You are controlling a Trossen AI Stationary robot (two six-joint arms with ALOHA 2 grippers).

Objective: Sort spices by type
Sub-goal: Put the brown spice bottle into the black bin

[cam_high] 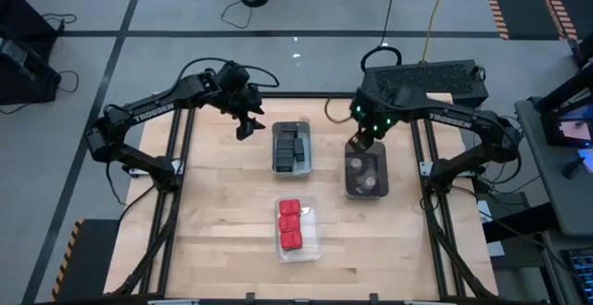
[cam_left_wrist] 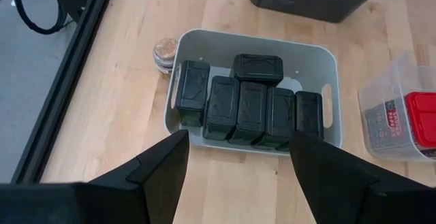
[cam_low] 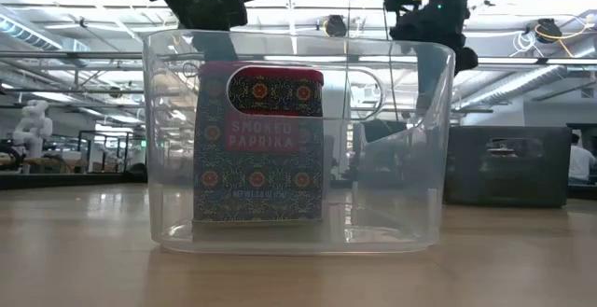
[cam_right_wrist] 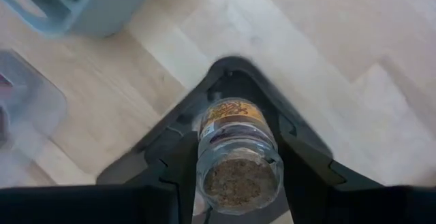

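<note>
Glass and tan-topped, a small round spice jar [cam_right_wrist: 238, 152] sits clamped between the right gripper [cam_right_wrist: 238, 183]'s two dark fingers [cam_right_wrist: 170, 173], one finger pressed on each side of it, with a dark smoky tray beyond the fingertips. From above, the right gripper [cam_high: 357, 146] hangs at the far end of the dark smoky tray [cam_high: 367, 173], where more round jars [cam_high: 369, 184] lie just past the fingertips.

Across the table, the left gripper [cam_high: 246, 125] hovers with its fingers [cam_left_wrist: 160, 173] spread wide and nothing between them. Straight ahead of those fingers lies the pale grey tray [cam_left_wrist: 327, 64], packed with six black spice blocks [cam_left_wrist: 251, 105] side by side. Another round jar with a tan top [cam_left_wrist: 165, 52] stands on the wood, touching or just beside that tray's outer wall, off to one side of the left fingers. Farther off to the other side is a clear plastic tray [cam_left_wrist: 392, 115] holding red blocks [cam_left_wrist: 421, 118].

Seen from above, the red blocks [cam_high: 291, 224] line up in their clear tray [cam_high: 312, 235], well apart from both grippers. At table height, the nearest red tin reads "Smoked Paprika" [cam_low: 260, 144] through the clear wall [cam_low: 410, 148].
</note>
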